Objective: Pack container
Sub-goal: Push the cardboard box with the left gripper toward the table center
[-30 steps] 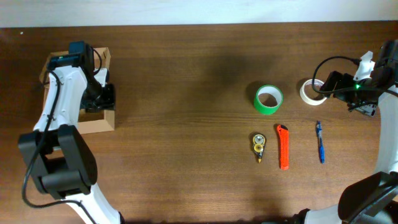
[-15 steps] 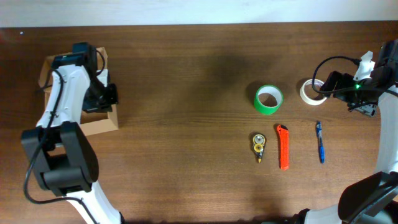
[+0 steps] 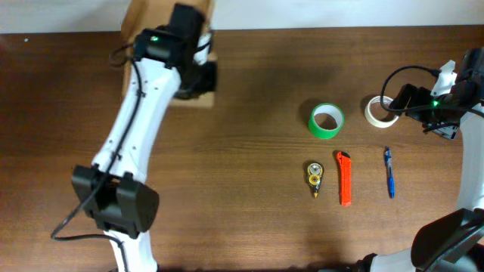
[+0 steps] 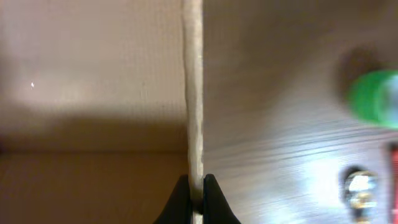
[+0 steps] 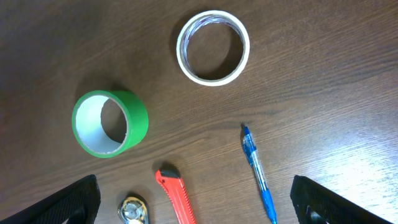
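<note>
Evidently the left gripper was clamped tight on the thin upper edge of 1 side wall of the cardboard box, 1 finger inside the wall and 1 outside. The box hung directly under that gripper, and from overhead it seemed raised off the table, though we could not be sure.

We judged the box light but flimsy. A single-ply wall would bend or crease under a hard pinch, and an empty box held by 1 edge would swing and tilt. A grip close to a corner, where 2 walls brace each other, looked stiffer to us than one at mid-wall.

Inside, to the gripper's inner side, we saw only bare cardboard floor and wall. The rest of the interior was out of view.

The right gripper stood wide open, holding nothing. Below it and well apart from the box lay 5 loose items: a white tape roll, a green tape roll, a blue pen, an orange utility knife and a small yellow and silver item we could not identify. None of them was in the box.
</note>
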You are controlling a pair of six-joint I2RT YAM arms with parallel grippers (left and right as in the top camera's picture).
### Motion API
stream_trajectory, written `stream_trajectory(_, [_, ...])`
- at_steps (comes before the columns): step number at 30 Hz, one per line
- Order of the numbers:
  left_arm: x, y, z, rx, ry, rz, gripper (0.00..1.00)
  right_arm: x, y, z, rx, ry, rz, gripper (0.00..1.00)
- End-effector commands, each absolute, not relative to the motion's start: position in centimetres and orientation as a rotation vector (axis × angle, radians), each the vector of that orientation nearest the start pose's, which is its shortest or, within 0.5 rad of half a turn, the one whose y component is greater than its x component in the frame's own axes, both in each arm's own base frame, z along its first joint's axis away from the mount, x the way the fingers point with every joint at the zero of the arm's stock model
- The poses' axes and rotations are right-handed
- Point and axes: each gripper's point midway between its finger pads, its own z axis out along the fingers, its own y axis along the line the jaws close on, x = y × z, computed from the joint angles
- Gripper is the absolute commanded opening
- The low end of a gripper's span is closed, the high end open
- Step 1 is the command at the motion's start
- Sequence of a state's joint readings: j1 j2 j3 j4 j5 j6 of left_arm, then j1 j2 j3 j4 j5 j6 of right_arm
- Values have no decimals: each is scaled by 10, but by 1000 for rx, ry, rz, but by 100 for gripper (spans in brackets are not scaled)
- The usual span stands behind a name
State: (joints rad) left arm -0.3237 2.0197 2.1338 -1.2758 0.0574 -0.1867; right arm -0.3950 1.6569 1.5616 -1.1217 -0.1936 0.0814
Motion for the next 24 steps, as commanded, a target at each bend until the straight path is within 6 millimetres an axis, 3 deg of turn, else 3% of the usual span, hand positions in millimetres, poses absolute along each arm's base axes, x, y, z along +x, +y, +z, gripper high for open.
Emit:
stream_trajectory(1, [439,-190,241,194,2675,-292,1,364,-115,191,617,2670,204,99])
stream_trajectory(5, [424,-226,245,244,2666,-338,2,362,-114,190,620,2678,207,100])
stream_trajectory(14, [377,-309,220,371,2729,-379,2,364,-104,190,590,2686,227,99])
stream_trajectory(19, [353,-332,198,476,2782,-342,2,368,-91,190,539,2698,236,99])
stream_trajectory(24, [335,-339,166,577,2848,-204,2,371,-79,190,492,2709,236,99])
